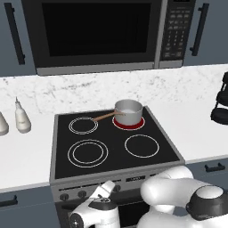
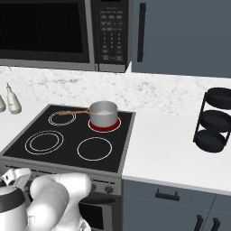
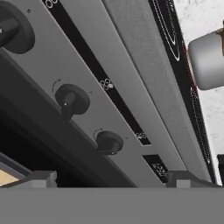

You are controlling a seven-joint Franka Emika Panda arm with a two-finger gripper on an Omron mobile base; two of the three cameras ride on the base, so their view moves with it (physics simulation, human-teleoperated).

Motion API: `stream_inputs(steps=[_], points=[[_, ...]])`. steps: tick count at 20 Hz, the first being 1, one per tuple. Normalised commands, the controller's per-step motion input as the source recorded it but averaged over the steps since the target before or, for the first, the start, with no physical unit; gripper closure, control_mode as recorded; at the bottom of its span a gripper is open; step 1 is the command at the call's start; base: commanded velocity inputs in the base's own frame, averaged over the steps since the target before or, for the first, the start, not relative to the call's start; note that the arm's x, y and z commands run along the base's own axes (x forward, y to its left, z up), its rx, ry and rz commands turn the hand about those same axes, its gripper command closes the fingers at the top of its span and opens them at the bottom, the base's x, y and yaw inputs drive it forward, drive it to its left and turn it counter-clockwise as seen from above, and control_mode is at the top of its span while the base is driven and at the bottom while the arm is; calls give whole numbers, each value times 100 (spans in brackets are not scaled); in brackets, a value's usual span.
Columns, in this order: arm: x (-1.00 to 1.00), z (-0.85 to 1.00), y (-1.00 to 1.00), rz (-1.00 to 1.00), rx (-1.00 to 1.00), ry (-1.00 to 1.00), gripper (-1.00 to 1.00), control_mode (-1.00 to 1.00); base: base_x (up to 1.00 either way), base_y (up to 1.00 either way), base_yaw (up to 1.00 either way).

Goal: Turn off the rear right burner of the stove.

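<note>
The stove (image 1: 115,176) has a black glass cooktop and a grey steel front. Its rear right burner (image 1: 135,124) glows red under a steel saucepan (image 1: 128,111) with a wooden handle. From the right base view the burner (image 2: 95,127) glows below the same saucepan (image 2: 103,112). My gripper (image 1: 108,184) sits low against the stove's front panel, close to the row of dark knobs (image 1: 82,194). In the hand view the gripper (image 3: 113,180) is open, its fingertips (image 3: 38,178) wide apart, with nothing between them. Three knobs (image 3: 72,99) lie just ahead along the panel, the nearest (image 3: 109,142) a little above the fingertips.
A black microwave (image 1: 98,31) hangs above the stove. Two pale bottles (image 1: 21,118) stand on the left counter. A black tiered rack (image 2: 213,119) stands on the right counter. Grey drawers with dark handles (image 2: 167,195) flank the stove. My white arm (image 1: 178,196) fills the space before the oven.
</note>
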Motion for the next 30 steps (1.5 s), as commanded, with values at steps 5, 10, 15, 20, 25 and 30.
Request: stream_inputs(steps=[5,10,15,20,25,30], points=[[14,-24,5,0,0,0,-100,-100,0,0,0],[16,-3,11,0,0,-1,-100,-100,0,0,0],[15,0,12,0,0,-2,-100,-100,0,0,0],[15,-7,0,0,0,0,-100,-100,0,0,0],[23,-9,0,0,0,-1,-100,-100,0,0,0],[10,-6,0,0,0,0,-100,-100,0,0,0]])
